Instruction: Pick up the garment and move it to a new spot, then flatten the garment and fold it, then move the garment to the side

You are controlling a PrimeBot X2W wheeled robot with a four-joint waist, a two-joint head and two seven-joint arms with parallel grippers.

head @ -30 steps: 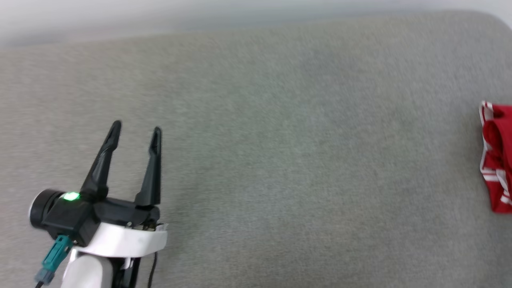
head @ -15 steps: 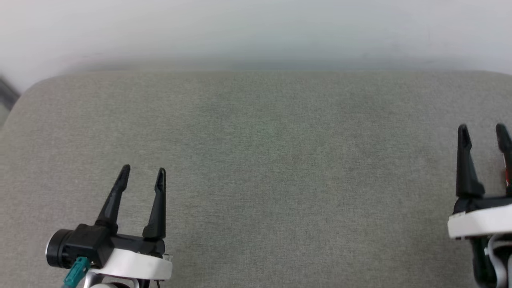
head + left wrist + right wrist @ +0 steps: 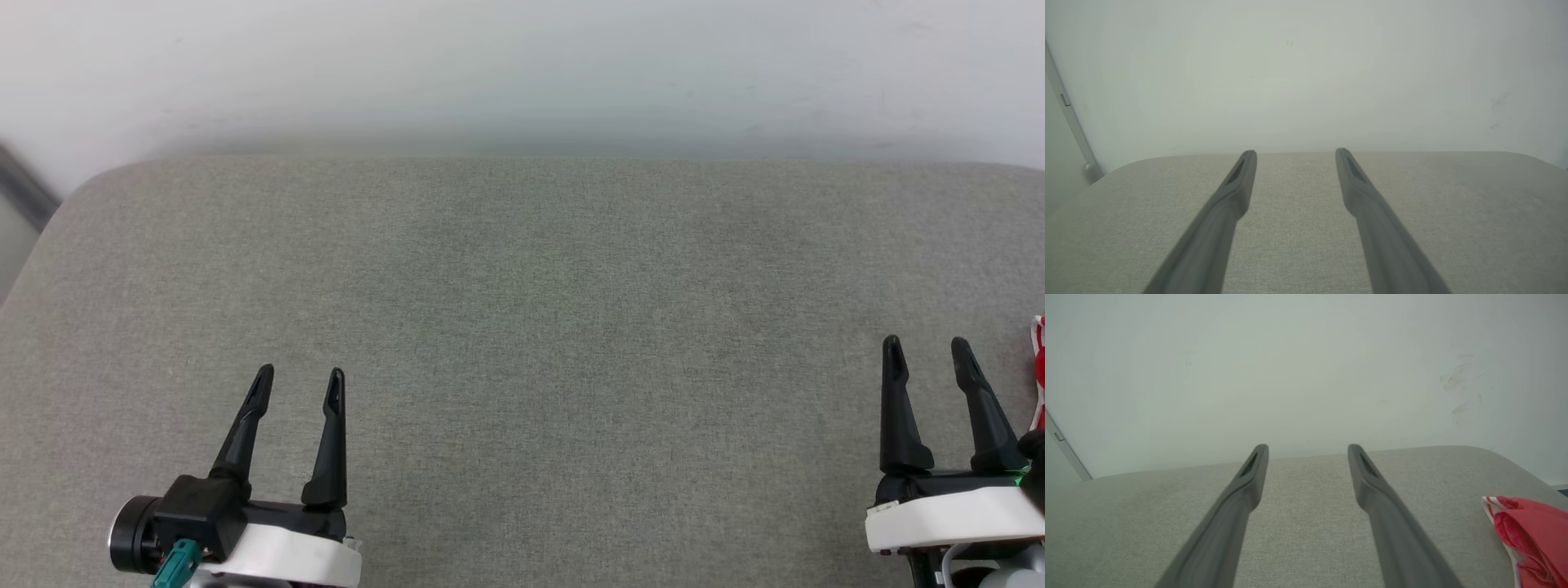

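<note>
Jaws wide and empty on both sides; the right pair (image 3: 925, 341) has drawn back from the garment at 3 o'clock.

soft even light, sharp frames, faint shadows

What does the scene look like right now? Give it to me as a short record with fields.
surface: grey padded surface, with a pale wall behind it
garment: red with red-white striped trim, bunched, lying at the surface's right end
left hand: open, empty, over the left part of the surface
right hand: open, empty, just left of the garment and apart from it
held: nothing in either hand
</note>
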